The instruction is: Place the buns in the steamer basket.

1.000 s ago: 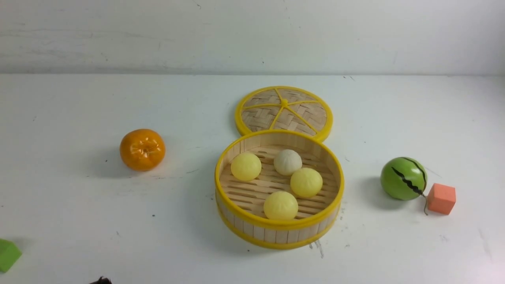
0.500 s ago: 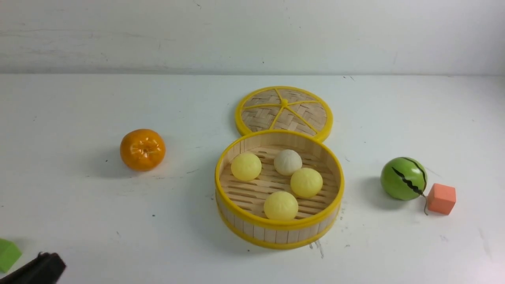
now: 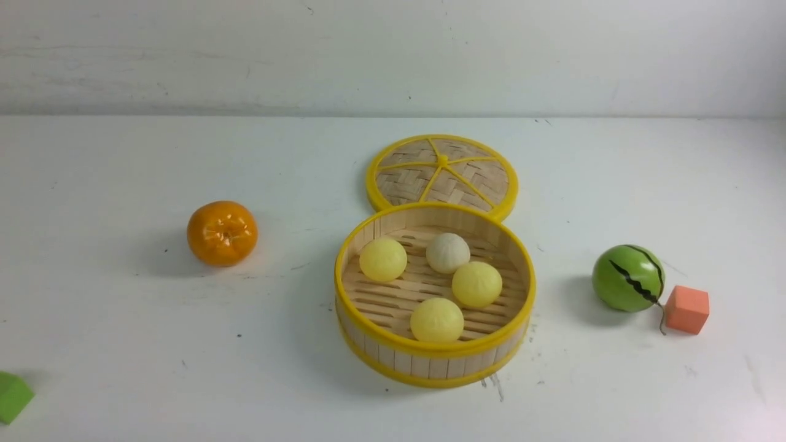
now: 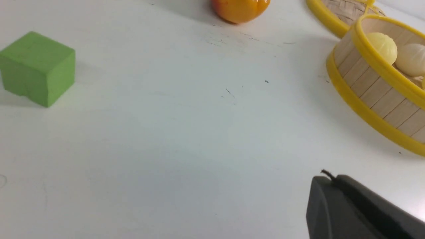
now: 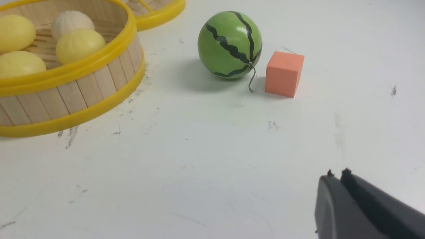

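All 4 buns in basket; left gripper, right gripper pressed together, empty. Your stray sweep could tip basket.

White table, scuffed with dark marks. Directly on it: steamer basket at centre; flat woven lid just behind, touching its far rim. Orange to the left. Green cube at near left edge. Striped green ball right, orange cube just beside it.
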`<act>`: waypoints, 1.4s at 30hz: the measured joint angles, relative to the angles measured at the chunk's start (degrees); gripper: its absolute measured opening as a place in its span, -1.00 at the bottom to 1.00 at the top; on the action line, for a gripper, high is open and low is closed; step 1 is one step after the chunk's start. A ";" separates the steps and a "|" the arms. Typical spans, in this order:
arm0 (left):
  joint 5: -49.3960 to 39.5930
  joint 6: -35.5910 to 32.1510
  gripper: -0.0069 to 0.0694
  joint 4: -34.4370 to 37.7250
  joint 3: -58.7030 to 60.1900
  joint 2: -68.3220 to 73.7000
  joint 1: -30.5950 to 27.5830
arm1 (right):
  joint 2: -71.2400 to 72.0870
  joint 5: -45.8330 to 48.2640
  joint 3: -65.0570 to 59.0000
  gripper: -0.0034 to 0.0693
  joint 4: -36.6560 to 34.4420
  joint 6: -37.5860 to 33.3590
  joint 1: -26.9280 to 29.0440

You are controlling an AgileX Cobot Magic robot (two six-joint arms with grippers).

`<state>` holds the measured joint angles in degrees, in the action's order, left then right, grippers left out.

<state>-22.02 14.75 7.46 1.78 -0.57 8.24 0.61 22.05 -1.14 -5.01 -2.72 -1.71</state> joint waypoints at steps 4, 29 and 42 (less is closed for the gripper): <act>0.04 0.01 -0.85 0.00 0.00 0.00 0.00 | 0.00 0.00 0.00 -0.82 0.00 0.00 0.00; 0.40 0.12 -0.85 -0.07 0.00 0.00 0.00 | 0.00 0.00 0.00 -0.77 0.00 -0.05 0.00; 0.45 0.12 -0.85 -0.07 0.00 0.00 0.00 | 0.00 0.00 0.00 -0.76 0.00 -0.05 0.00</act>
<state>-21.57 14.88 7.39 1.78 -0.57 8.24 0.61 22.05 -1.14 -5.01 -2.77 -1.71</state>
